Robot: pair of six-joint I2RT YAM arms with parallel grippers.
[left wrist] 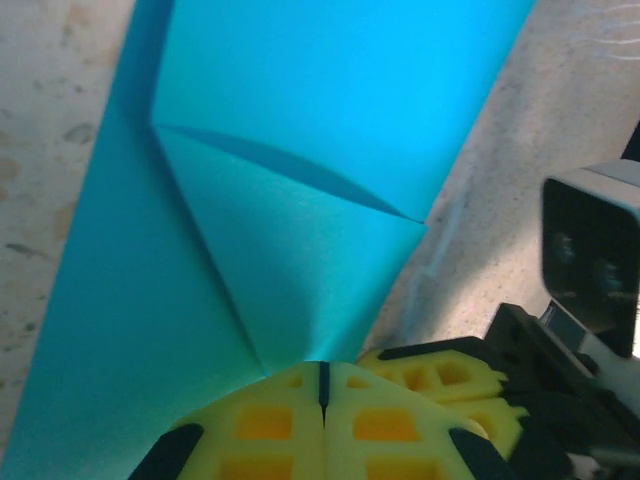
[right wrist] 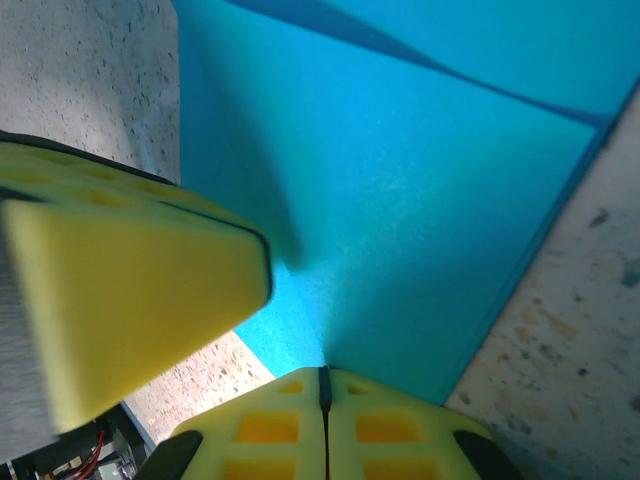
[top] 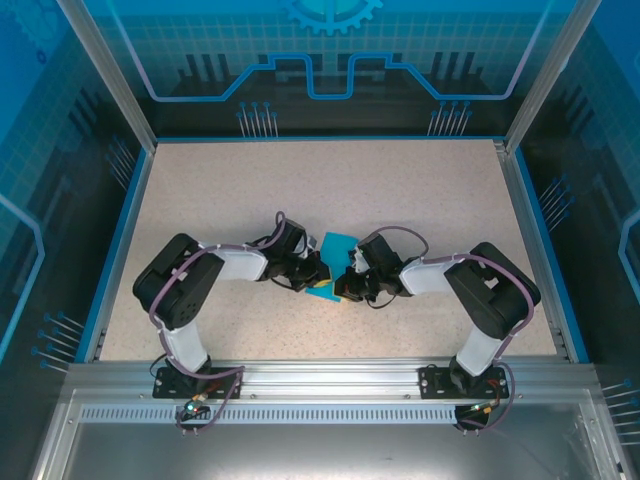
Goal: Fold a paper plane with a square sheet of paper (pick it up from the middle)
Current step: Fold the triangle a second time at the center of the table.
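Early: the square sheet of paper (top: 340, 245), mid-frame, bears first creases; left claw (left wrist: 322, 375) and right claw (right wrist: 323, 378) pinch it; most folds remain.

My left gripper (top: 316, 270) and right gripper (top: 347, 280) meet almost tip to tip mid-way across the table (top: 300, 190), arms bent inward, the folded cyan paper (top: 338, 245) between them, showing on their far and near sides.

Speckled beige tabletop (top: 330, 190) — blue-rimmed, enclosed by blue circuit-patterned panels (top: 330, 50) on aluminium posts (top: 105, 70).
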